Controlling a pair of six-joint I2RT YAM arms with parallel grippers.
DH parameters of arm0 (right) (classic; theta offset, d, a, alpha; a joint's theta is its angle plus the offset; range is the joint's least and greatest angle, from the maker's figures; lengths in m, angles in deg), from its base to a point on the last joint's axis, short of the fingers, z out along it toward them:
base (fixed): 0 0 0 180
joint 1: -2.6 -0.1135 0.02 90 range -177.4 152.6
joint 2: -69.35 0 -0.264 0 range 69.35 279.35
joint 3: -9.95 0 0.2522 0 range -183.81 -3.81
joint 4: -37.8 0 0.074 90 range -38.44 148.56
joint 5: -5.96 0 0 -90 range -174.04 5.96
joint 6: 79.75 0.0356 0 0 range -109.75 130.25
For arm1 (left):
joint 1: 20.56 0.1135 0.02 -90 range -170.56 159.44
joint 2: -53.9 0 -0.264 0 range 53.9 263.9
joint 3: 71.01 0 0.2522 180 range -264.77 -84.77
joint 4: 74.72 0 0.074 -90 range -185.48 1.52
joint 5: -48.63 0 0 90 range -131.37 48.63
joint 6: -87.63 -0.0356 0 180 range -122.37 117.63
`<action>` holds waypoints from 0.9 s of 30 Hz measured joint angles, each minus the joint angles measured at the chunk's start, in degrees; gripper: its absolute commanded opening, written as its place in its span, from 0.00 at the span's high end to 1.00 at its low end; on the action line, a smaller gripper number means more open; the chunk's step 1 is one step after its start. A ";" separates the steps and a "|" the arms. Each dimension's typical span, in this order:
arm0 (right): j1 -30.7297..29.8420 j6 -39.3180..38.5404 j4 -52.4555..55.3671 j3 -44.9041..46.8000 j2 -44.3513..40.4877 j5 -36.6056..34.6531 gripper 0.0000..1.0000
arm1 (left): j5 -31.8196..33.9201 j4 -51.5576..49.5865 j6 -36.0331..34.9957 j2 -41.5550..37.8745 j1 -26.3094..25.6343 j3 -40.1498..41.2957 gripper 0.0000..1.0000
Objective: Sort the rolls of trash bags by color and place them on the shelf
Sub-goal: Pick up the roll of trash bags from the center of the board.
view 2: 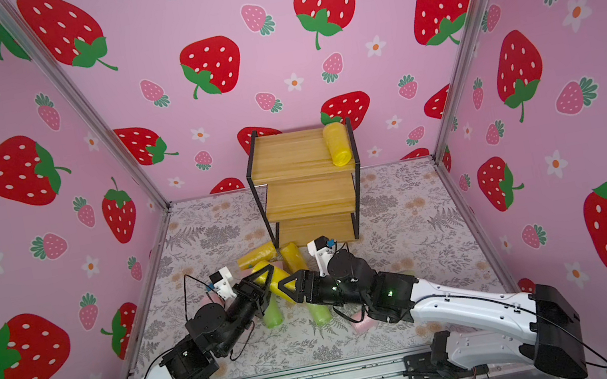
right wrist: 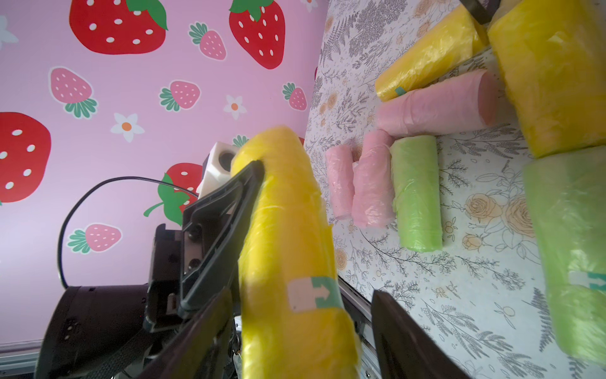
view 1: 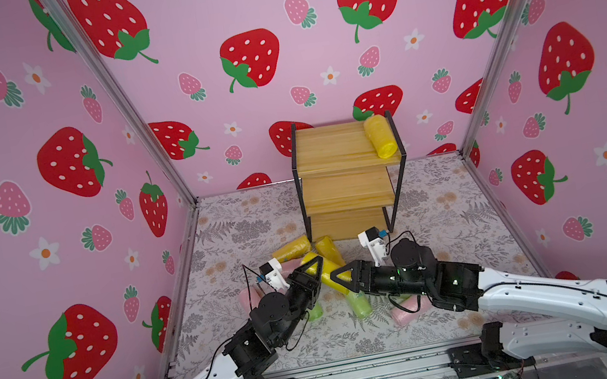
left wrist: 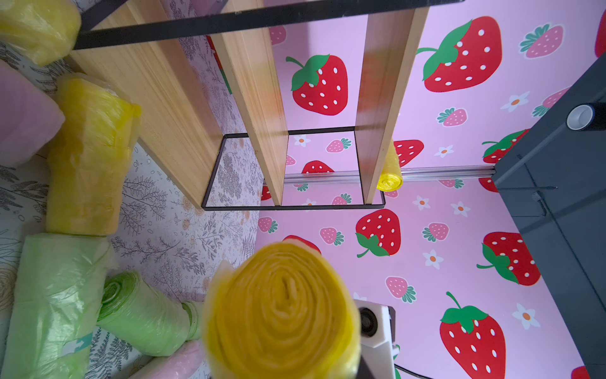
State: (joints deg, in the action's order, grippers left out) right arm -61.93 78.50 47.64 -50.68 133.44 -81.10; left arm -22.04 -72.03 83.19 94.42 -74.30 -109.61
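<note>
A yellow roll of trash bags [view 1: 326, 268] hangs well above the floor in front of the shelf [view 1: 332, 149]. My left gripper [view 1: 317, 264] is shut on one end of it; its round end [left wrist: 282, 315] fills the left wrist view and hides the jaws. My right gripper [view 1: 337, 277] straddles the other end. One of its fingers [right wrist: 196, 338] lies against the roll, and the other finger [right wrist: 403, 334] stands off it with a gap. Another yellow roll [view 1: 380, 137] lies on the shelf's top board at the right.
Loose rolls lie on the floral floor around both arms: two yellow [view 1: 290, 248] [view 1: 329, 251] by the shelf's foot, green [view 1: 360, 303] [view 1: 315, 313] under the grippers, pink [view 1: 409, 311] [view 1: 249, 297] at either side. The shelf's two lower boards [view 1: 344, 191] are bare.
</note>
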 measured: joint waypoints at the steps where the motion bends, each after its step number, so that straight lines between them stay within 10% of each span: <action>1: -0.13 0.11 0.00 -0.02 0.11 -0.20 0.31 | 0.28 0.00 -0.02 0.00 -0.09 0.00 1.00; 12: -1.46 0.42 -0.63 -2.25 3.48 -0.22 0.38 | 2.14 -0.87 -0.09 0.22 -0.55 -0.20 1.00; 21: -1.49 -1.81 -0.39 -3.21 3.39 -0.61 1.00 | 3.61 -0.42 0.83 -0.02 -0.50 -0.76 0.99; 23: -1.60 -2.29 1.05 -4.31 3.39 -0.83 1.00 | 3.50 -0.35 0.50 -0.04 -0.50 -1.11 0.71; 27: -1.70 -5.09 9.38 -11.15 3.54 -2.58 1.00 | 1.95 -2.47 -3.61 -0.87 -0.57 -4.07 0.47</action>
State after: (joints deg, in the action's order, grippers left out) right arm -63.63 73.40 57.01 -61.83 136.98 -83.68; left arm -20.09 -74.50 79.59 93.54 -74.87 -113.68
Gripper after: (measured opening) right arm 0.319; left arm 0.478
